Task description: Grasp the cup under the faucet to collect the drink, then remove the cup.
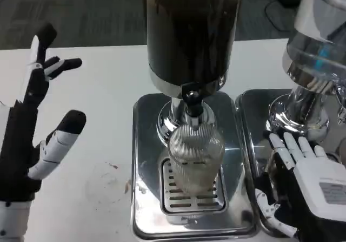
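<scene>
Left hand [40, 117]: raised above the white table [102, 123] at about 9 o'clock of the picture, fingers spread well apart, nothing in it.
Right hand [305, 185]: at about 4 o'clock, white back upward, fingers extended and slightly apart, holding nothing; it lies over the second tray [254, 123] (whether the fingertips touch the metal cannot be told).
Cup [195, 158]: clear, ribbed, upright on the grille of the drip tray [146, 198], at about 6 o'clock from the picture's centre; directly below the faucet [192, 109], its rim close to the spout. Well apart from the left hand, near but not touched by the right hand.
Cup contents: cannot tell; the wall is transparent and blurred.
Dispenser [189, 31]: dark cylindrical tank at 12 o'clock, chrome base ring, black tap handle at its front.
Second dispenser [316, 63]: clear vessel on a chrome foot, at about 2 o'clock, standing on the second tray.
Table surface: faint brown stains [111, 180] at about 7 o'clock, just left of the drip tray.
</scene>
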